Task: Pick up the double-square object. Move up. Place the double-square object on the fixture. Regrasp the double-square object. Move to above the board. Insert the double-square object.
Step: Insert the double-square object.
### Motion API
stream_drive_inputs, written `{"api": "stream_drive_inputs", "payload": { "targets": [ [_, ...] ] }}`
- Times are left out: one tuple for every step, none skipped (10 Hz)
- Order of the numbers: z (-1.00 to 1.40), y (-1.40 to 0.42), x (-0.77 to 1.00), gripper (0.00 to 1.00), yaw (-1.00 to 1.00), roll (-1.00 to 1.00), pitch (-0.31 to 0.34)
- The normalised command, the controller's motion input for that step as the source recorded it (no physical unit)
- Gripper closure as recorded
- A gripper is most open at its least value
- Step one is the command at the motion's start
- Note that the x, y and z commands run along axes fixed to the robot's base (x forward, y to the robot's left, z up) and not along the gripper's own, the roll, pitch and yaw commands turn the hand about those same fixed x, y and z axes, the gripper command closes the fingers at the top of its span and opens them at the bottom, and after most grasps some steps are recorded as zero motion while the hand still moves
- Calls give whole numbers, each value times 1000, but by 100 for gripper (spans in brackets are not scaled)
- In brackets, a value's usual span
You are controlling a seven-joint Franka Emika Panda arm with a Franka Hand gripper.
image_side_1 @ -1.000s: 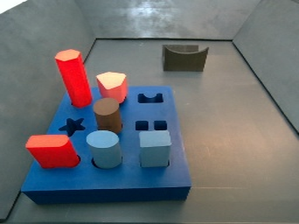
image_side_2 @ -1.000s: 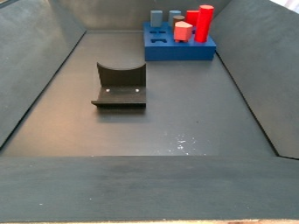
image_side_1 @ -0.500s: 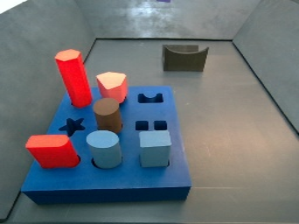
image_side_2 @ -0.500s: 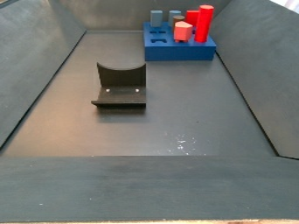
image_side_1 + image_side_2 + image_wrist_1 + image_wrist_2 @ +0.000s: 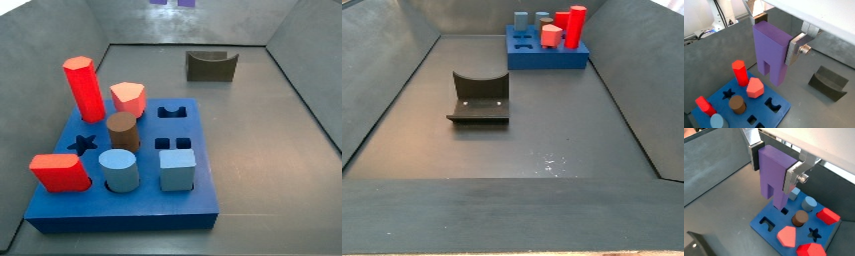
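Grey-walled enclosure, dark floor (image 5: 543, 140). Board (image 5: 134, 205) near one end, double-square hole (image 5: 170, 112) unfilled; fixture (image 5: 478, 98) well apart, empty. Hand (image 5: 774, 42) high above board, clenched on double-square object (image 5: 771, 50), hanging upright. Purple tip (image 5: 170, 3) now larger at top edge of side view than half second ago: shifted slightly sideways, now holding still. Only wrist views show grasp; side views show almost none.

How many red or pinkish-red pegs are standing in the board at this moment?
3, all on the board: a tall red hexagonal peg at the far left, a pinkish one beside it, and a squat red one at the near-left corner. The gripper holds the double-square object above.
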Motion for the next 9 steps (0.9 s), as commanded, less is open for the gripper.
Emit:
{"api": "stream_drive_inputs", "payload": {
  "targets": [
    [-100, 0, 0, 100, 0, 0, 0],
    [-411, -206, 317, 100, 54, 39, 14],
    [-646, -274, 231, 100, 146, 0, 0],
    [-689, -374, 0, 100, 229, 70, 0],
    [-749, -346, 0, 100, 286, 39, -41],
    [-751, -289, 0, 100, 306, 44, -74],
    [-803, -223, -23, 100, 289, 4, -120],
    [-843, -120, -57, 100, 237, 0, -124],
    [-826, -80, -11, 100, 211, -10, -116]
  ]
}}
